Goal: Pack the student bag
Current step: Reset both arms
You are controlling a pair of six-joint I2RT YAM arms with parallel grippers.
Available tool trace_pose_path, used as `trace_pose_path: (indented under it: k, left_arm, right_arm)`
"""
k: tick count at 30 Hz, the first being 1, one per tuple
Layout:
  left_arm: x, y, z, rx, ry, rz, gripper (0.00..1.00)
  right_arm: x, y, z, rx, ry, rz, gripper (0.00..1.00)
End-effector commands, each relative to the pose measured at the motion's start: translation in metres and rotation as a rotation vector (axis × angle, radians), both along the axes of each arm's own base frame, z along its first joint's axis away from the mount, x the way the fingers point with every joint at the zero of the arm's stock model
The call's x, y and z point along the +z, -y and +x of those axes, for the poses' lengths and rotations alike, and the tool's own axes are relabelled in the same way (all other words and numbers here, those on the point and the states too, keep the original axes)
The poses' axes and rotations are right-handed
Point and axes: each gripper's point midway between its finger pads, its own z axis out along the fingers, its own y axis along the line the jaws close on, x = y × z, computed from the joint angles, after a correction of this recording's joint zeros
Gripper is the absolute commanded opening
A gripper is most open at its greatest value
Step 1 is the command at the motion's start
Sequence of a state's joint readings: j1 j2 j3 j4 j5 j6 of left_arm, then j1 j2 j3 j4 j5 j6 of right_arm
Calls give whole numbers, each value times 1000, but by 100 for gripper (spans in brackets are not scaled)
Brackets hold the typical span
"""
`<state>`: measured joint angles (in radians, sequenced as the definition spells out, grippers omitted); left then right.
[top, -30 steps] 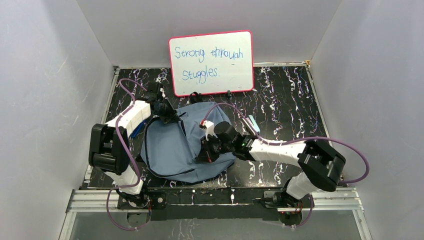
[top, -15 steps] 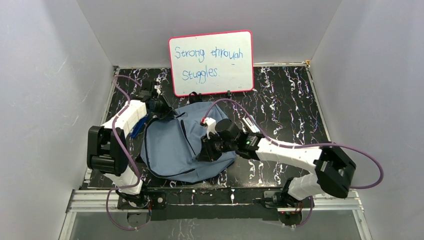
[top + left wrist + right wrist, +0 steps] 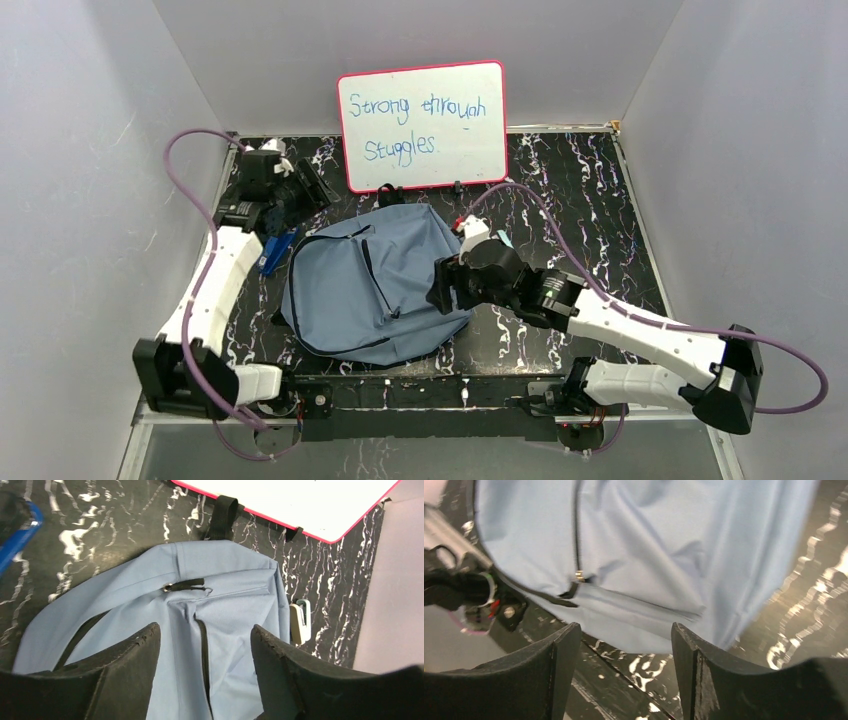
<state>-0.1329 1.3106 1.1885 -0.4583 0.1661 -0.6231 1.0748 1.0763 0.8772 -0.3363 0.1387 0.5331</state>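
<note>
On the marbled table [image 3: 600, 180], just in front of the whiteboard [image 3: 420, 125], student bag [image 3: 350, 290] lies flat. Both my left gripper [image 3: 202, 635] & right gripper [image 3: 624, 630] gape, holding nothing. Bag's soft, floppy, prob light: I'd pinch the zipper pull [image 3: 182, 586], not loose cloth.

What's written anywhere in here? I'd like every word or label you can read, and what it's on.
"Strong through": top line, handwritten in blue marker on the pink-framed whiteboard.
"Stuggles.": second line on the same board; it looks to be spelled without the first r.
A short dash sits to the right, between the two lines.
No readable label or brand shows on the student bag or anywhere else.
</note>
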Motion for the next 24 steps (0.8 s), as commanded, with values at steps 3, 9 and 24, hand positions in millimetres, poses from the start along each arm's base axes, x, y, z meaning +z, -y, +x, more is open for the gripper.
trace_pose_path:
  k: [3,9,24]
  left_arm:
    - [3,-49,-62,125,-25,195,71]
    - [-20,-79,-127,270,-136,258,75]
    - [-36,-76,-187,319,-72,131,78]
  right_arm:
    - [0,55,22,-286,32,-114,78]
    - [-13,70,20,-367,-8,-147,86]
    - [4,124,24,-630,12,-117,99]
